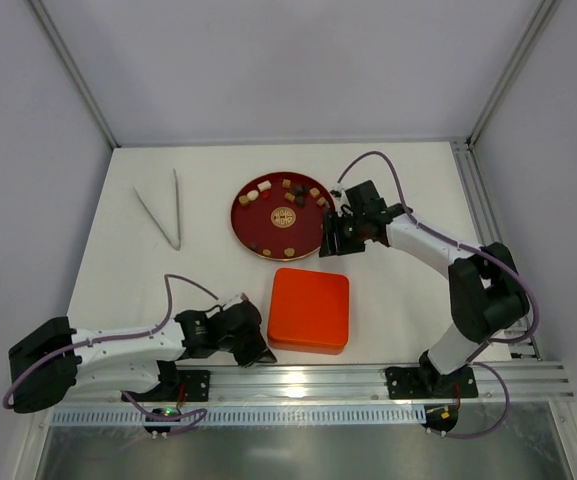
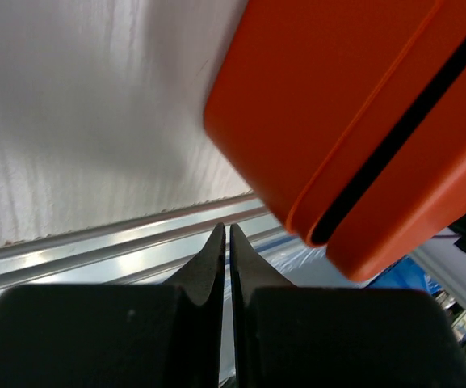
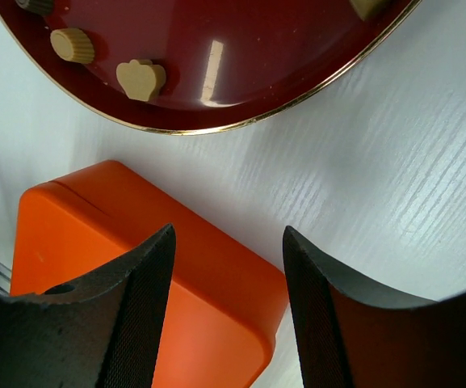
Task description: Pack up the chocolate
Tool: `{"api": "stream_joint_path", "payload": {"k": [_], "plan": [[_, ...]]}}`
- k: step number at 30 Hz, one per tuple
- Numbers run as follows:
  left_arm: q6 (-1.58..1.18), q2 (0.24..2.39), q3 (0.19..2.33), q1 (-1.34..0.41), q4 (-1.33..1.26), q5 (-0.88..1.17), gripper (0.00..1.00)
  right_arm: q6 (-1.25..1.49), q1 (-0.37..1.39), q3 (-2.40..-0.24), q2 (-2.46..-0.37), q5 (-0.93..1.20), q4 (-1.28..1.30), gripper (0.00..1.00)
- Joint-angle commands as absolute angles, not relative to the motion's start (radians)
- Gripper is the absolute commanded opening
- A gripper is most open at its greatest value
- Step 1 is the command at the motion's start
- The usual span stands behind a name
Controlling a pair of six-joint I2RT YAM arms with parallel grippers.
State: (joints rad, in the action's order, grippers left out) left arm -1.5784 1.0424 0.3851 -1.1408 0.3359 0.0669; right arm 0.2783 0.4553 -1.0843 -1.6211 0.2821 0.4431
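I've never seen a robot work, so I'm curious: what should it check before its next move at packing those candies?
1. Orange box open to receive pieces: not ok, it is closed.
2. Chocolate on the red plate: ok.
3. Left gripper empty: ok, shut on nothing, beside the box's corner.
4. Right gripper empty: ok, open by the plate's edge.
5. Tongs out of the arms' way: ok, lying apart at the left.

I am looking into a robotics lab cell: pale panels (image 1: 268, 60) are closing in a white table (image 1: 418, 180) from 9 through 3 o'clock, aluminium posts (image 1: 73, 70) are framing the corners at 11 and 1, and the left arm (image 1: 118, 345) and right arm (image 1: 438, 250) are sitting bolted to a slotted rail (image 1: 308, 378) at 6.
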Motion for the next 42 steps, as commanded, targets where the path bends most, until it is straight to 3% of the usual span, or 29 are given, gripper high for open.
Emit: {"api": "stream_joint_path", "payload": {"k": [1,17,34,42], "plan": [[-1.629,1.081,0.443,-1.146,0.195,-0.044,0.0,0.245,0.463,-1.137,-1.657,0.278,0.434,0.58],[-1.618,1.144,0.456,-1.095,0.147,-0.094,0.01,0.287,0.494,-1.043,-1.681,0.278,0.399,0.57],[-1.402,1.255,0.575,-0.827,0.137,0.092,0.01,0.466,0.52,-0.85,-1.49,0.265,0.327,0.57],[-1.348,1.313,0.647,-0.787,0.14,0.147,0.0,0.497,0.542,-0.818,-1.488,0.23,0.307,0.57]]}}
